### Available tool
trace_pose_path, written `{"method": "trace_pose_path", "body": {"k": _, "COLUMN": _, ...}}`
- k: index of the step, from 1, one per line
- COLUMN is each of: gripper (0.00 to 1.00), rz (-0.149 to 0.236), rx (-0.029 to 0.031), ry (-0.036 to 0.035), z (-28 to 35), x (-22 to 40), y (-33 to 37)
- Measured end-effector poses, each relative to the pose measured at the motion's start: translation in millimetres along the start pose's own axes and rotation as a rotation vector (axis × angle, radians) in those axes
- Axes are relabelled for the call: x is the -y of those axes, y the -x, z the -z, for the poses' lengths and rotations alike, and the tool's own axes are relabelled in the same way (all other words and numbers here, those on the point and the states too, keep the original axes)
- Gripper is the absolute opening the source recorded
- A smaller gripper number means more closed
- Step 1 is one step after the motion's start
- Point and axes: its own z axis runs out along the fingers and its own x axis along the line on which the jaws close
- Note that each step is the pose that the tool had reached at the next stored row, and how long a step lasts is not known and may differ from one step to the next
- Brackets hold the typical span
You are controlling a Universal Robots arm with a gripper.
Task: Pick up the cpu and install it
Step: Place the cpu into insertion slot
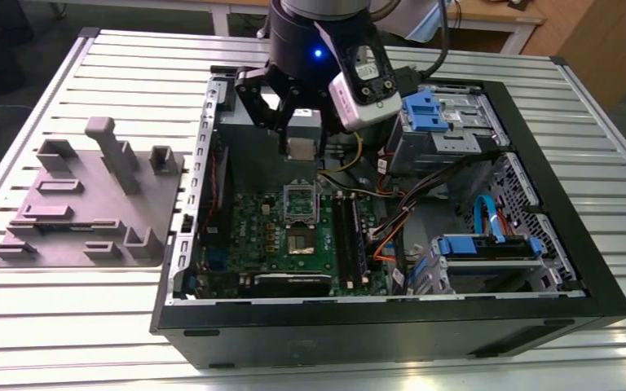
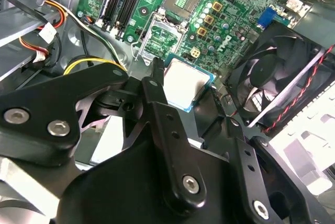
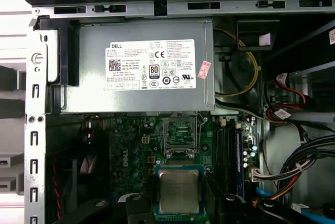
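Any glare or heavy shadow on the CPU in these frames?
Second wrist view: the silvery square cpu looks washed pale by glare. First wrist view: it is evenly lit. Exterior view: the black computer case is dim inside.

Exterior view: high, angled down on whole PC case [image 1: 400,326]; both wrist views close over motherboard [image 3: 131,150] [image 2: 235,25] (shared w/ ext.).

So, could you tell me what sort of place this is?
Probably a robotics lab: an open computer case lies on a slatted metal table beside a grey fixture block, with the gripper holding the cpu.
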Motion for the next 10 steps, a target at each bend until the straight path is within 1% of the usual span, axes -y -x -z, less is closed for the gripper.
{"method": "trace_pose_path", "body": {"k": 4, "gripper": 0.47, "rz": 0.019, "rx": -0.0007, "ry": -0.0004, "z": -3.4, "x": 0.6, "y": 0.2}}
{"method": "trace_pose_path", "body": {"k": 10, "gripper": 0.47, "rz": 0.019, "rx": 0.0001, "ry": -0.0006, "z": -8.9, "x": 1.9, "y": 1.8}}
